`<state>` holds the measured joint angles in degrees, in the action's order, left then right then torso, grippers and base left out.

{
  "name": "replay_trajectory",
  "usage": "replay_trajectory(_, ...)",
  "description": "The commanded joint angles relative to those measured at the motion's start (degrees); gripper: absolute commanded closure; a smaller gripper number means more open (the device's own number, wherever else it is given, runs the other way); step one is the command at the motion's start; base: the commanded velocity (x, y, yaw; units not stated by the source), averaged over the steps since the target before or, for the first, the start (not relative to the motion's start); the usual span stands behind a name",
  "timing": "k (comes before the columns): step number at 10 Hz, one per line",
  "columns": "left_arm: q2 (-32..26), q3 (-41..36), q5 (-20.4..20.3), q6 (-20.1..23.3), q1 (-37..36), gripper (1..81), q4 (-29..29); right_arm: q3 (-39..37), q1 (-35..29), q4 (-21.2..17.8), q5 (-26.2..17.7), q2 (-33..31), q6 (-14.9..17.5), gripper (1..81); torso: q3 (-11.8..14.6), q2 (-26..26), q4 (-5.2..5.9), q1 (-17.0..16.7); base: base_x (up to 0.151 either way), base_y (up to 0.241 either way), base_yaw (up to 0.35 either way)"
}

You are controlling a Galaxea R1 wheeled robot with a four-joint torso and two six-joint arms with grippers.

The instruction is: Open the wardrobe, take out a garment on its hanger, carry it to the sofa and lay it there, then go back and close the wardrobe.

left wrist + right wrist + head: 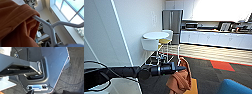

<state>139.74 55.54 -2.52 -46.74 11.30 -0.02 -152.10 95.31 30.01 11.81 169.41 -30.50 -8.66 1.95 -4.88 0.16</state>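
Garment (180, 80) on hanger (52, 26) hangs from left arm near sofa (234, 87).

No text, label or number can be read anywhere.

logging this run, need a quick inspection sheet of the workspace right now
surface: dark carpet with an orange-red patch; pale flooring beyond.
job's things: orange garment hangs from the left arm's end; white hanger runs into it; a corner of the blue sofa is at lower right.
clutter: round white table with chairs by the wall.
grippers: left hand at the garment's top, fingers not discernible.
cables: black cable loops over the left arm.
surroundings: steel fridge, white kitchen cabinets, bright window.
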Motion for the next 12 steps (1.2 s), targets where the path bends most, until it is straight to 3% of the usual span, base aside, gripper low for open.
replay_trajectory(1, 0.63, -2.36, -5.04, 0.86, -9.85, 81.1, 2.4, 0.06, -0.77, 0.75, -2.76, -0.45, 0.09, 1.0, 0.0, 0.0, 0.0, 0.0, 0.0, 0.0, -0.194)
replay_trajectory(12, 1.6, -2.45, -3.98, 0.95, -8.79, 81.1, 3.1, -0.29, -0.86, 1.28, -2.85, 0.07, 0.0, 1.0, 0.0, 0.0, 0.0, -0.02, 0.0, 0.0, -0.196)
